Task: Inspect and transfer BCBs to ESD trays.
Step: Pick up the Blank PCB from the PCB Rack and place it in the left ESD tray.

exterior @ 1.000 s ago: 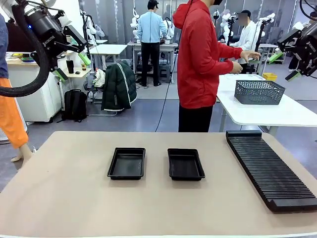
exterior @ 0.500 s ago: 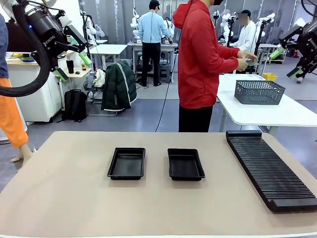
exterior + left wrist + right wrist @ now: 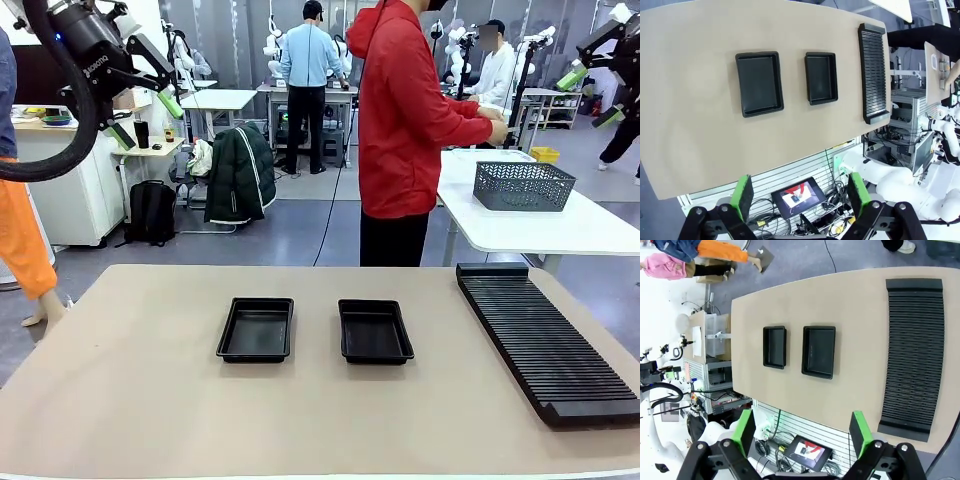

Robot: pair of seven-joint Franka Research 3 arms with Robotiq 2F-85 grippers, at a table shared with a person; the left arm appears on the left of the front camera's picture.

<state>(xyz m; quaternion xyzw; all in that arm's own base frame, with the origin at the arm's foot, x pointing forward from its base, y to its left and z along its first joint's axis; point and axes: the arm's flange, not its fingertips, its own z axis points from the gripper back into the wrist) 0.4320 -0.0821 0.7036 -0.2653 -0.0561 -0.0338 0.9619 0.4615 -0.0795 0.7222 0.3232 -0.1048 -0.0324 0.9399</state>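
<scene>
1. Front view: the ESD trays (image 3: 374,331) lie side by side on the table (image 3: 120,400), left of the ribbed rack (image 3: 545,340). They are well below the left gripper (image 3: 146,120) and right gripper (image 3: 590,97), both high up with jaws spread and empty.
2. Left wrist view: the left gripper (image 3: 801,192) gapes empty; the trays (image 3: 759,84) lie far beyond its fingers, near the rack (image 3: 874,72).
3. Right wrist view: the right gripper (image 3: 802,431) is likewise released; the trays (image 3: 818,351) sit near the rack (image 3: 912,352), well apart from its jaws.

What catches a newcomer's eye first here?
Two empty black ESD trays sit side by side mid-table, with a long ribbed rack along the robot's right. The left gripper and right gripper hover high, fingers open, holding nothing. A person in a red hoodie stands beyond the far edge.
</scene>
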